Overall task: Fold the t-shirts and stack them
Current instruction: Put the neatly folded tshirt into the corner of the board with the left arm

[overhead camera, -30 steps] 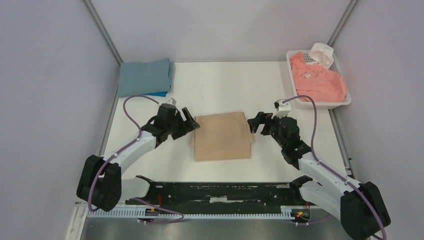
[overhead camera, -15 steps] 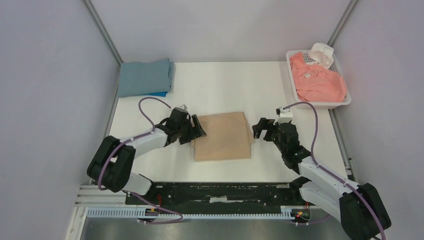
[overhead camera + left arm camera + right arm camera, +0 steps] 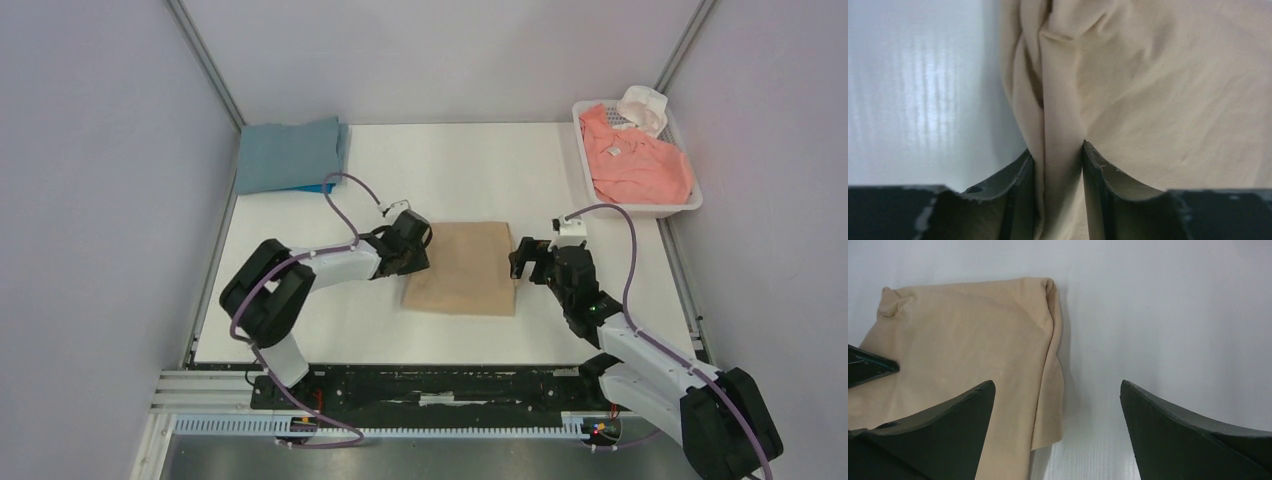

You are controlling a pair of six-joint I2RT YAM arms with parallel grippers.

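Note:
A folded tan t-shirt [image 3: 465,268] lies mid-table. My left gripper [image 3: 415,250] is at its left edge. In the left wrist view the left gripper [image 3: 1057,150] is shut on a raised ridge of the tan t-shirt [image 3: 1148,90], with cloth filling the gap between the jaws. My right gripper [image 3: 520,258] sits at the shirt's right edge, open. In the right wrist view the right gripper [image 3: 1057,382] straddles the hem of the tan t-shirt [image 3: 963,340] and holds nothing. Folded grey-blue t-shirts [image 3: 290,153] lie at the back left. A salmon-pink t-shirt [image 3: 635,160] fills the basket.
The white perforated basket [image 3: 645,210] stands at the back right, with a white item [image 3: 642,105] at its far end. A bright blue edge [image 3: 315,187] peeks from under the grey-blue pile. Metal posts and grey walls bound the table on both sides.
My left gripper has travelled right onto the tan t-shirt's left edge and closed on it, and the shirt has shifted right and skewed. The right gripper has barely moved.

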